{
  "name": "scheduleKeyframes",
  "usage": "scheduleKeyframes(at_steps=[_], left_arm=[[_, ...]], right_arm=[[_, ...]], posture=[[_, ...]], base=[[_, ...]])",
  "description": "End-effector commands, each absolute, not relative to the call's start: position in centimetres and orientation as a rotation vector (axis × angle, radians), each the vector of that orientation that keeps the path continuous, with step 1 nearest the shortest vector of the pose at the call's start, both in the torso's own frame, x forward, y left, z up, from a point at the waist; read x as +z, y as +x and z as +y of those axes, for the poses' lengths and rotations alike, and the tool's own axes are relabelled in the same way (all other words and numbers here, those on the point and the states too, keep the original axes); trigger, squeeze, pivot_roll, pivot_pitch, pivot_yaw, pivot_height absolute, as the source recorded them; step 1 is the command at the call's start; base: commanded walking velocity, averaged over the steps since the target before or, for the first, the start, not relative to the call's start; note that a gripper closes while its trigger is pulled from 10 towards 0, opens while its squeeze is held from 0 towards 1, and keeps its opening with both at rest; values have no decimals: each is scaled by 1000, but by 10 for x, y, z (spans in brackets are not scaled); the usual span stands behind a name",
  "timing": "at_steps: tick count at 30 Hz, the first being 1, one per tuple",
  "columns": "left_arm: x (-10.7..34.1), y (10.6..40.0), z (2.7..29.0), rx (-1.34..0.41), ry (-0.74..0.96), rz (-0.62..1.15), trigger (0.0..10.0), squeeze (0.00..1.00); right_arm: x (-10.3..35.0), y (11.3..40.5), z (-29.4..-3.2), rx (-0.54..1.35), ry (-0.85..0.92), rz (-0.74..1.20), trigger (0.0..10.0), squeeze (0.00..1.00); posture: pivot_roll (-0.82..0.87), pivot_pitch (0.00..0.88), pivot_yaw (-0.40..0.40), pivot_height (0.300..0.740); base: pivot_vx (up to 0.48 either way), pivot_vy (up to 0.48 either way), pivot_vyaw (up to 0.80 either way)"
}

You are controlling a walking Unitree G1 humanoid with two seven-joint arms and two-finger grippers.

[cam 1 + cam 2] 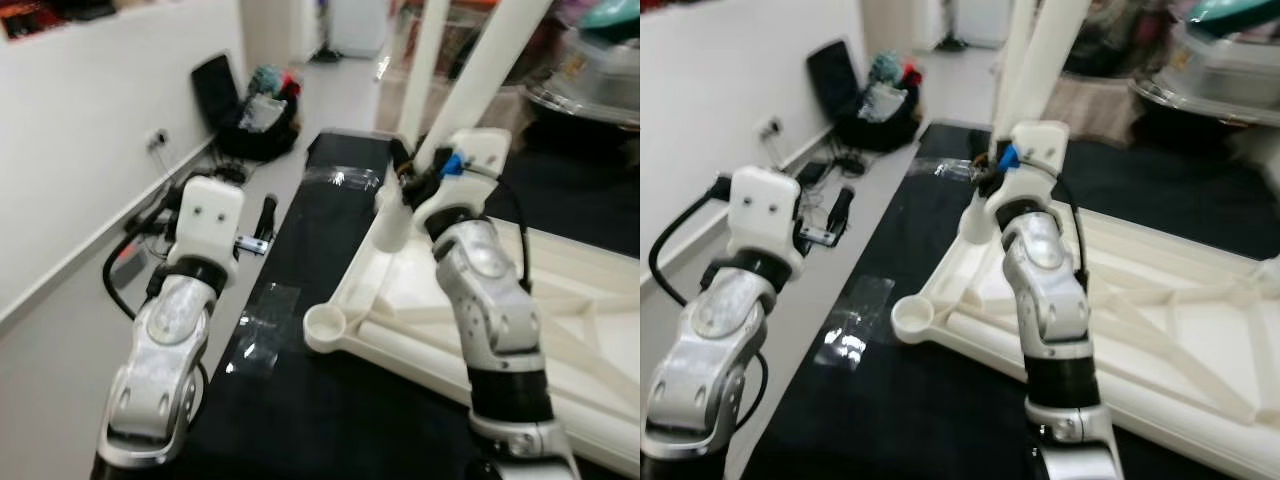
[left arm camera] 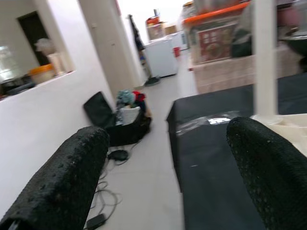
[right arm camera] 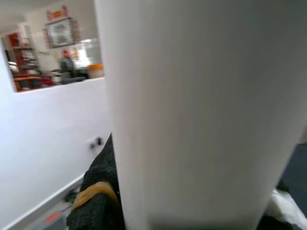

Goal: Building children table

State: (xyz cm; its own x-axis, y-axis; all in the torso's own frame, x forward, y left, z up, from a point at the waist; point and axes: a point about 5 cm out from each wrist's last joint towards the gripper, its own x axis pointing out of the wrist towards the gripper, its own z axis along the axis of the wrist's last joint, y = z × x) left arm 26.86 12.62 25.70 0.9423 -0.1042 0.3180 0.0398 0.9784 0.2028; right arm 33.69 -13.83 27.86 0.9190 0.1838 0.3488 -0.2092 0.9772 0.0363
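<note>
A white children's table top lies upside down on a black mat. Its near corner has a round leg socket with nothing in it. One white leg stands upright at a far corner. My right gripper is shut on a second white leg. That leg leans to the right, and its lower end is over the table's side rail. In the right wrist view the leg sits against a black finger. My left gripper hovers open over the mat's left edge, its fingers spread around nothing.
A white wall runs along the left. Cables and a power strip lie at its foot. Further back, a black bag with clutter sits on the floor. Clear tape patches are on the mat. Boxes and a metal bowl crowd the back right.
</note>
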Motion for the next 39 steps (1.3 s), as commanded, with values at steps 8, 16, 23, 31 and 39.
scheduleKeyframes(at_steps=[8,16,23,31,39], left_arm=[[248,265,125,-84,201,-292,10000,0],[241,261,126,-82,201,-270,10000,0],[239,259,125,-87,202,-265,10000,0],[238,259,125,-85,208,-263,10000,0],[235,258,126,-88,216,-258,10000,0]], right_arm=[[277,341,-137,357,116,-334,10000,0],[271,344,-139,360,73,-315,10000,0],[271,346,-142,357,64,-308,10000,0],[272,348,-143,353,84,-306,10000,0],[274,351,-157,349,104,-317,10000,0]], posture=[[66,102,-60,740],[63,100,-66,740],[62,93,-61,740],[62,92,-59,740],[59,89,-59,740]], base=[[0,0,0],[0,0,584],[0,0,800],[0,0,400],[0,0,-156]])
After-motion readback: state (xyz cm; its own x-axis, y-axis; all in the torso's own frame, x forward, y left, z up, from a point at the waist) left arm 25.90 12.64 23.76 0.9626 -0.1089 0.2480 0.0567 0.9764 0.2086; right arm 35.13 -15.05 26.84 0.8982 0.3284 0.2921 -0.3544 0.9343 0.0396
